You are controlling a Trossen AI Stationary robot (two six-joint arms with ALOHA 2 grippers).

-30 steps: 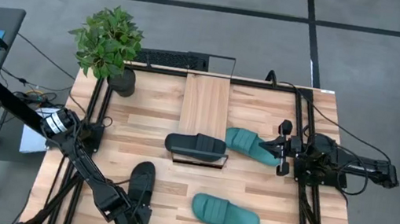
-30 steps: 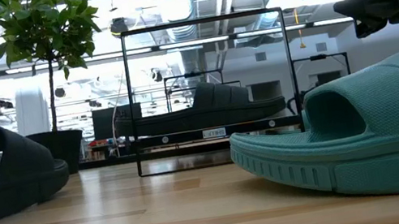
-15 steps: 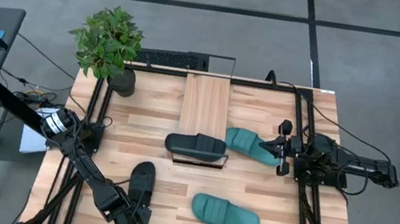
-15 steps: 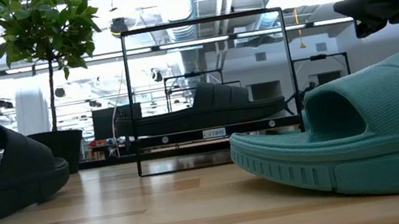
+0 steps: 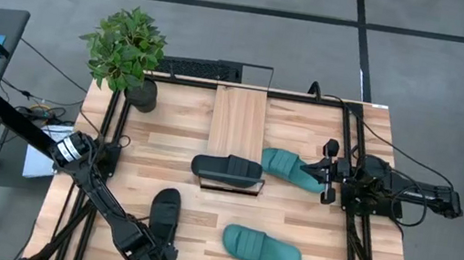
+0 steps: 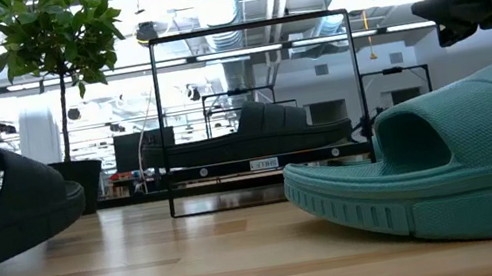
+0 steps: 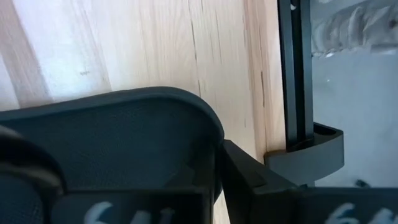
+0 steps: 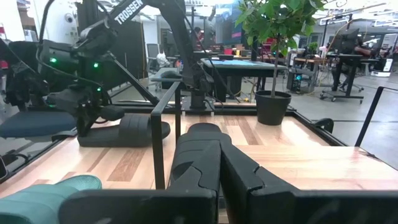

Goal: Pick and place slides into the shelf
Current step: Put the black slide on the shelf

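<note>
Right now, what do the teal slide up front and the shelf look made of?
Teal slide: looks like matte molded foam or rubber, with a finely textured strap and a ribbed sole edge. Shelf: pale wood plank with visible grain; its thin black frame looks like metal wire.

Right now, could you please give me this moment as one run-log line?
left gripper: jaws shut on black ribbed-strap slide sandal, one end raised | right gripper: shut, waiting by teal slide sandal | light-wood plank shelf: one black slide on it

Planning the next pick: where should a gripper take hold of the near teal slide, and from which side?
Grip the teal slide by its ribbed strap, coming straight down from above. It lies flat, sole down, apart from the other slides, and the raised strap arches over a gap that one finger could likely slip into.
</note>
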